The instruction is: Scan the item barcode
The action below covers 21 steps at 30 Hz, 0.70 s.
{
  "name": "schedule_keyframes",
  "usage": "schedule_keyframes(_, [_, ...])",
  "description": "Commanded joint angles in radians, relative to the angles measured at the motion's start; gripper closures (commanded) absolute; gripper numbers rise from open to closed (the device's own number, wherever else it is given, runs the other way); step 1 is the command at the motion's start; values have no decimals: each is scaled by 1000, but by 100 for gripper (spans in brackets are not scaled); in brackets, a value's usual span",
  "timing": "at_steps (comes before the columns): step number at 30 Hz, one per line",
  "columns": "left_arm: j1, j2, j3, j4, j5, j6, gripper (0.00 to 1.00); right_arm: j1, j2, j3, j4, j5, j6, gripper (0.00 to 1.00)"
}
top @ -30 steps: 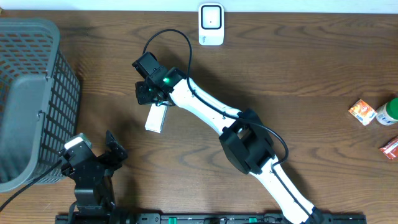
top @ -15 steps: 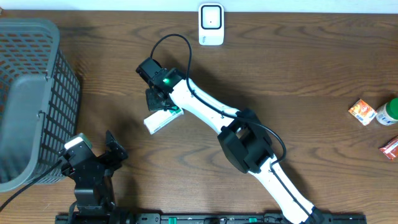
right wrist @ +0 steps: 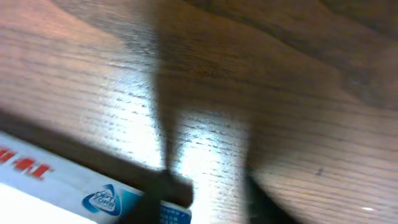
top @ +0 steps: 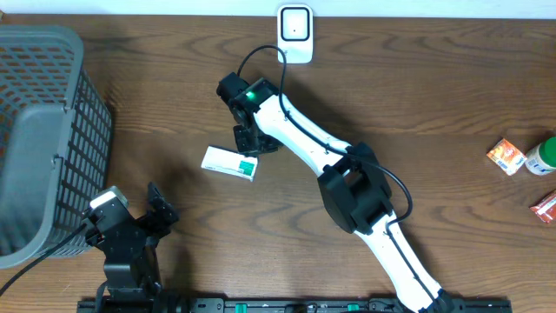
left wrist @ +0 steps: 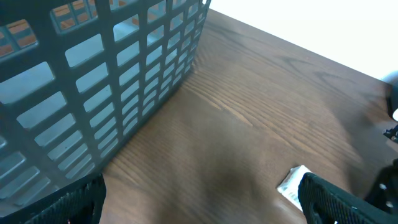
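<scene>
The item, a white box (top: 228,161) with a green end, lies flat on the wooden table left of centre. My right gripper (top: 249,142) hovers at the box's right end, jaws apart, with nothing between them. In the right wrist view the box (right wrist: 56,180) shows its blue logo at the lower left, and the blurred fingers (right wrist: 163,194) frame bare wood around the right gripper (right wrist: 208,202). The white scanner (top: 295,34) stands at the table's back edge. My left gripper (top: 130,228) rests open near the front left. Its wrist view catches a corner of the box (left wrist: 291,185).
A grey mesh basket (top: 43,139) fills the left side and looms in the left wrist view as the basket (left wrist: 93,81). At the far right lie an orange packet (top: 505,156), a green-and-white bottle (top: 541,156) and a red packet (top: 546,207).
My right gripper swung the box round from upright to lying across, opened, and let it go on the table, then drew back toward the scanner. The left arm has not moved.
</scene>
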Motion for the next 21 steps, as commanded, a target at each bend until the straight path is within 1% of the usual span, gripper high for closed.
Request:
schedule_keyframes(1, [4,-2,-1,1,-3,-2,1,6,-100,-1,-2,66,-115,17])
schedule_keyframes(2, [4,-2,-1,1,-3,-2,2,5,-116,-1,-5,62,-144,8])
schedule_keyframes(3, [4,-2,-1,1,-3,-2,1,4,-127,-1,-9,52,-178,1])
schedule_keyframes(7, [4,-2,-1,1,-3,-2,2,4,-147,-1,-49,20,-316,1])
schedule_keyframes(11, [4,-2,-1,1,-3,-2,1,7,-146,-25,-106,-21,-336,1])
schedule_keyframes(15, [4,-2,-1,1,-3,-2,1,37,-145,-101,-44,-69,-401,1])
schedule_keyframes(18, [4,-2,-1,1,-3,-2,1,56,-145,-153,5,-70,-403,1])
schedule_keyframes(21, [4,-2,-1,1,-3,-2,2,77,-145,-166,18,-73,-403,1])
